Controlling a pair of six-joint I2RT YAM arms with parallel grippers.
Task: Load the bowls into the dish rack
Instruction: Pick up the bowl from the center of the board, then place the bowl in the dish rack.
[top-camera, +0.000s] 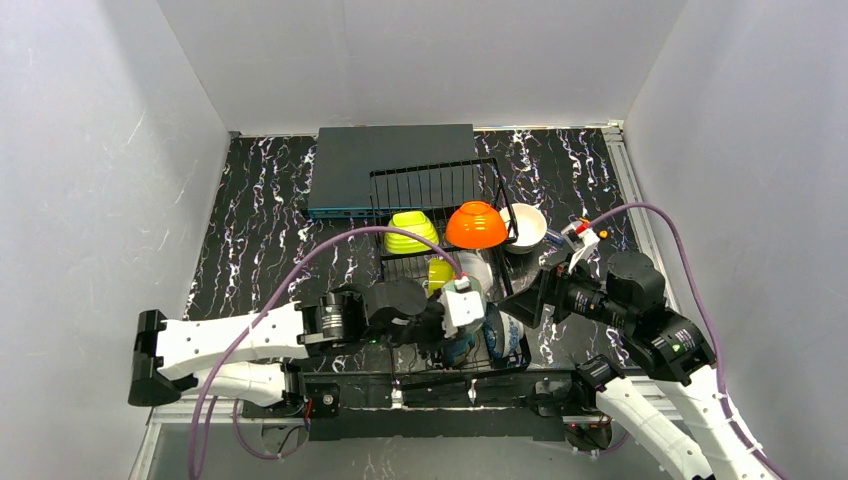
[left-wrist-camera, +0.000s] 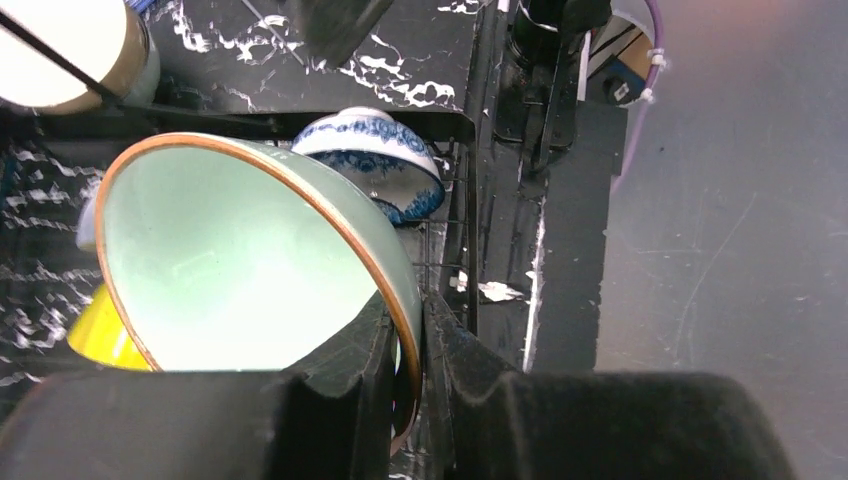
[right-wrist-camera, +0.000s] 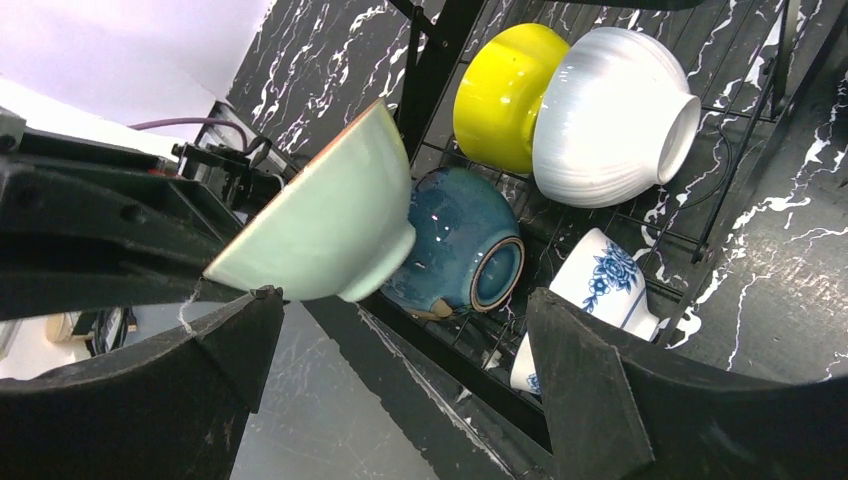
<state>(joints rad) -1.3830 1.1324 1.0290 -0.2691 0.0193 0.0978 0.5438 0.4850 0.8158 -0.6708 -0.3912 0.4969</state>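
Pinching mint bowl (left-wrist-camera: 250, 270) by rim with left gripper (left-wrist-camera: 408, 320) over dish rack (top-camera: 430, 185); holding right gripper (right-wrist-camera: 400, 300) spread, empty. Mostly loaded, apparently, with white bowl (top-camera: 527, 225) not yet racked.

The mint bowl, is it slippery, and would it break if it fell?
Probably slippery: the mint bowl looks glossy, and the left hand pinches only its thin rim. Likely breakable, since it looks like glazed pottery.

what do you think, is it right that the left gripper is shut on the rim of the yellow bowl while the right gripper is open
Not quite: the left gripper is shut on the rim of the mint bowl, not the yellow bowl, as the left wrist view shows. The right gripper is open, as you say.
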